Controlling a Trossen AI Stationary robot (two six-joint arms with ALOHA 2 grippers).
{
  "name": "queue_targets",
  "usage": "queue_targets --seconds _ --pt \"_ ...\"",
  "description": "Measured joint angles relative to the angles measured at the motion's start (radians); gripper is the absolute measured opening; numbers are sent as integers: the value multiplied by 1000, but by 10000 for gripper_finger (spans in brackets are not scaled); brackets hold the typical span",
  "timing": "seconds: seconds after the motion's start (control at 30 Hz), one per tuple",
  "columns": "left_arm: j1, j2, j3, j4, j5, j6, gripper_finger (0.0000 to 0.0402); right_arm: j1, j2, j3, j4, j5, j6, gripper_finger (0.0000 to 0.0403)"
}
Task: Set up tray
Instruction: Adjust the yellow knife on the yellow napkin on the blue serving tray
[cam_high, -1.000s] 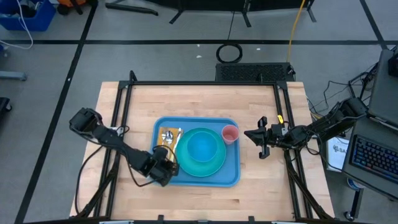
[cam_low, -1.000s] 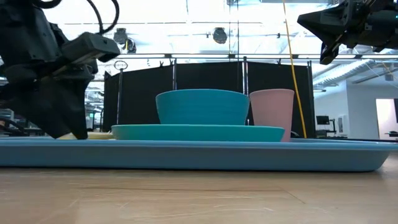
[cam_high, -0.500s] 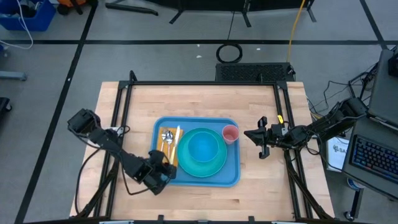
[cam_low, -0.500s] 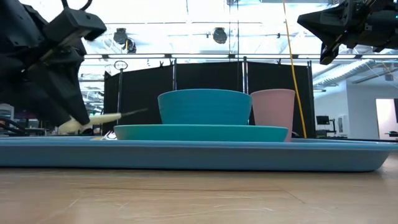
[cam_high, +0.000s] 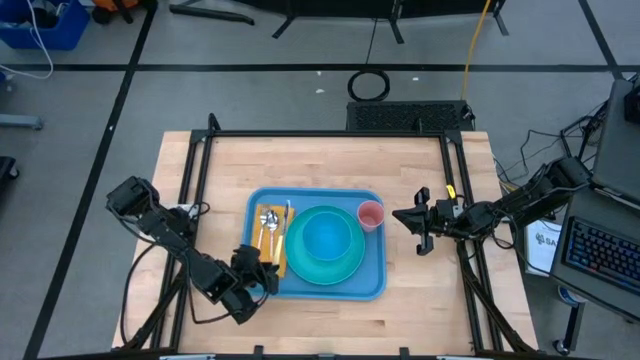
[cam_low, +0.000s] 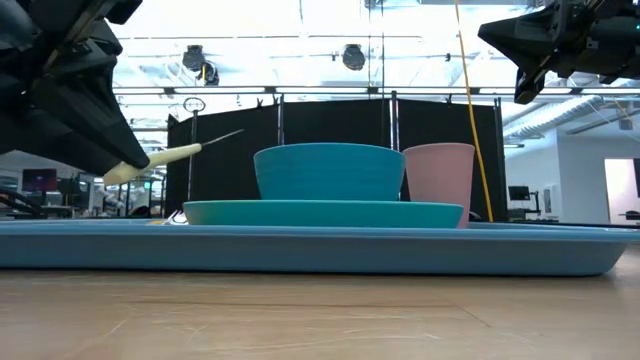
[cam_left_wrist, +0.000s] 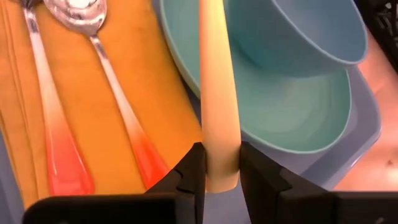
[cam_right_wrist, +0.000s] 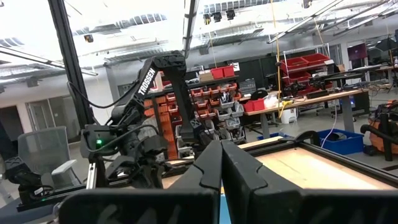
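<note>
The light-blue tray (cam_high: 316, 293) lies on the wooden table. It carries a turquoise plate (cam_high: 347, 264) with a blue bowl (cam_high: 325, 238) on it, and a pink cup (cam_high: 370, 214). An orange napkin (cam_high: 264, 238) on the tray holds two red-handled utensils (cam_left_wrist: 53, 143). My left gripper (cam_high: 260, 278) hangs over the tray's near left corner, shut on a cream-handled utensil (cam_low: 165, 157). My right gripper (cam_high: 400, 216) waits shut, raised beyond the tray's right side. My left gripper pinches the utensil's cream handle (cam_left_wrist: 219, 146) near its free end between its two fingers (cam_left_wrist: 191, 175). The fingers slant down from the table's near left and lie across the handle. The utensil is lifted clear of the tray, its thin metal end (cam_low: 224, 135) slanting upward.
Black frame rails (cam_high: 200, 180) run along the table's left, far and right sides. Bare wood (cam_high: 320, 160) lies between the tray and the far rail, and a strip (cam_high: 330, 325) lies along the near edge.
My left gripper has risen and has turned. The cream-handled utensil has come up off the napkin with it. It was nearly level half a second ago and now tilts with its metal end higher.
</note>
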Motion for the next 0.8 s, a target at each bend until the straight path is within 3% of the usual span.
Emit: queue_targets --seconds 0.13,0.47,0.67,0.8 --pt "-2 0 0 -13 0 18 76 0 0 0 0 0 0 0" --pt "0 0 0 -118 133 -152 76 0 0 0 0 0 0 0" --pt "47 0 0 -169 347 -230 76 0 0 0 0 0 0 0" --pt "67 0 1 -205 407 -257 76 0 0 0 0 0 0 0"
